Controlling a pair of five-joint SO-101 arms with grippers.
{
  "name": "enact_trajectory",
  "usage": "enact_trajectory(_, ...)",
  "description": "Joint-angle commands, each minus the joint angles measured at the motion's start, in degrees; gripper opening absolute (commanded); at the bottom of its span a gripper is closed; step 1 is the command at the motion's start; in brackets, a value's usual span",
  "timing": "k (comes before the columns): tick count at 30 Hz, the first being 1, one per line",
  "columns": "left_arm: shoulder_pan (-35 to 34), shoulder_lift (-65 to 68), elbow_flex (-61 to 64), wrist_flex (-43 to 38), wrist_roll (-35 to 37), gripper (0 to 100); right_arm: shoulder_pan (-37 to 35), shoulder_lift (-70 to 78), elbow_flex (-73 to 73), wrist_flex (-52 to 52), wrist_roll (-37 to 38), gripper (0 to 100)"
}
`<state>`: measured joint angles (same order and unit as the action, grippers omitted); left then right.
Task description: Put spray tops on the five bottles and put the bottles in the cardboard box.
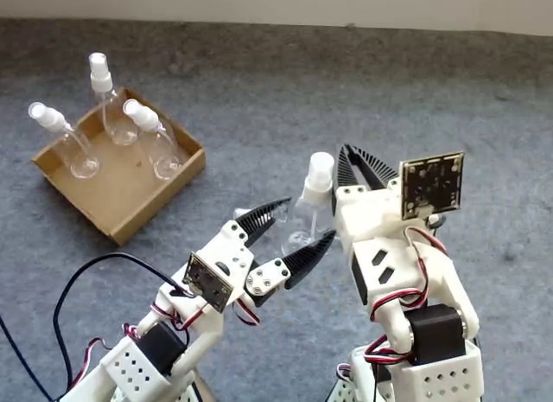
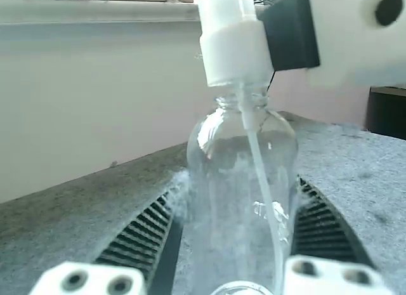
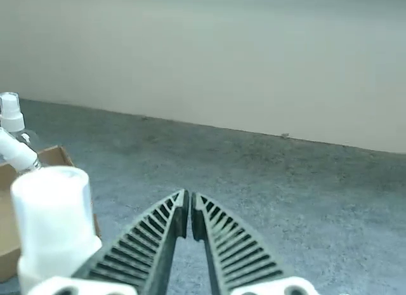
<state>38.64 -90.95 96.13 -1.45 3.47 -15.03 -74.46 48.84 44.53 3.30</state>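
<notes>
1. Cardboard box [image 1: 121, 177], far left on the grey mat [image 1: 259, 99]: three boxed bottles [image 1: 155, 141] lean inside it, each with a white spray top fitted.
2. Left gripper [image 1: 311, 219], centre, well apart from the box: its ribbed black fingers [image 1: 263, 216] are closed around a clear bottle [image 1: 298, 227], one finger on each side of the body. The bottle stands upright between them.
3. Seen from the left wrist, the bottle [image 2: 241, 200] sits squarely between the fingers [image 2: 149, 228] of the left gripper [image 2: 236, 188]. Both press against its sides low down, and its shoulder and neck rise clear above them.
4. Spray top [image 1: 319, 173]: it sits on the held bottle's neck. In the left wrist view the spray top [image 2: 231, 47] has its dip tube running down inside the glass, and a little of the neck shows beneath the collar.
5. Right gripper [image 1: 347, 149], just right of the top: it points up and away, its fingers brought together and gripping nothing.
6. From the right wrist, the right gripper [image 3: 189, 198] shows only a thin slit between its fingers. The spray top [image 3: 54, 225] stands outside them, just beside the base of one finger [image 3: 143, 244].
</notes>
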Motion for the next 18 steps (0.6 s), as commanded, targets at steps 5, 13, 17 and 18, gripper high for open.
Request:
enact_trajectory(5, 0.5, -0.9, 1.5, -1.1, 0.3, 13, -0.4, -0.9, -4.4, 4.4, 4.2, 0.4)
enact_trajectory(13, -6.8, -1.0, 1.5, -1.6, 0.3, 13, -0.5, -5.0, -2.6, 8.0, 4.3, 0.4)
enact_trajectory(17, -8.5, -1.0, 1.2, -1.6, 0.3, 13, -0.5, -10.1, 1.6, 8.0, 4.3, 0.4)
enact_trajectory(18, -8.8, -1.0, 1.1, -1.7, 0.3, 13, -0.5, -11.5, 3.2, 8.0, 4.3, 0.4)
